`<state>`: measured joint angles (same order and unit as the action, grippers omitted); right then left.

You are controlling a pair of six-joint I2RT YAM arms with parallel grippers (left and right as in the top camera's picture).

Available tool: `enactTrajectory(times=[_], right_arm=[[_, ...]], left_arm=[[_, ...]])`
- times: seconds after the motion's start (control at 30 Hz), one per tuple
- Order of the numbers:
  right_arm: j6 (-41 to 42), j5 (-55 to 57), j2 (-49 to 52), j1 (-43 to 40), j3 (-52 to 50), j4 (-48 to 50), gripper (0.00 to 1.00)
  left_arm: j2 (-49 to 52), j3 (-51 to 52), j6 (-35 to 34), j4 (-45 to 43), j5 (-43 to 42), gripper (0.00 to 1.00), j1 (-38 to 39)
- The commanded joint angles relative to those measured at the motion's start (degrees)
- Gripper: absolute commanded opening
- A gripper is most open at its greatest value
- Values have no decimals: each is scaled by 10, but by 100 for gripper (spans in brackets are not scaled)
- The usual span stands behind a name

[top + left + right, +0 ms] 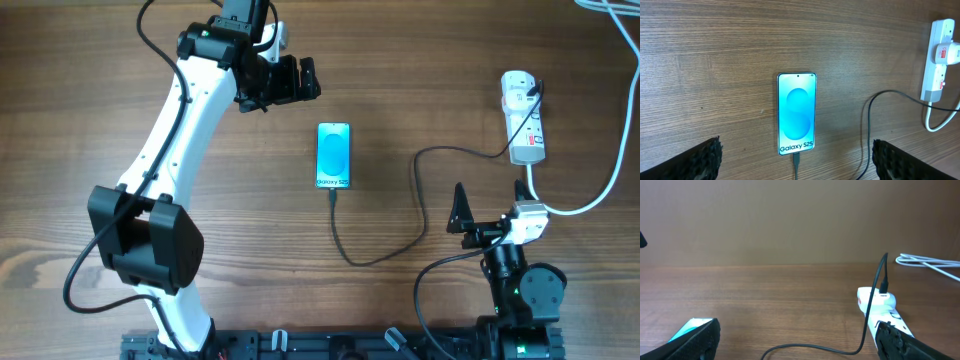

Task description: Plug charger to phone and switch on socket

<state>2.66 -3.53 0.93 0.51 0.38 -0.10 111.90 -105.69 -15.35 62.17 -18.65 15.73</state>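
Black charger links phone and socket; left hand and right hand gape empty.

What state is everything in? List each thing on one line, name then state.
phone: flat on the table, screen lit, charger connector in its bottom end, looks plugged in.
charger: runs slack from phone to socket, plug seated in the socket.
socket: holds the charger's plug; switch position cannot be told.
left gripper: open, empty.
right gripper: open, empty.

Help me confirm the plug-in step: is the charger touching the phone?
Touching. In the left wrist view the charger runs straight into the bottom edge of the phone, no gap.
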Motion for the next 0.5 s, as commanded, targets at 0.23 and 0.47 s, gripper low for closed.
enactTrajectory(times=[0.23,0.47], right_arm=[[-25,10,-7,3,-1,0,100],[-25,9,-7,3,-1,0,100]], left_arm=[[4,-1,-1,0,3,100,-3],[4,-1,-1,0,3,100,-3]])
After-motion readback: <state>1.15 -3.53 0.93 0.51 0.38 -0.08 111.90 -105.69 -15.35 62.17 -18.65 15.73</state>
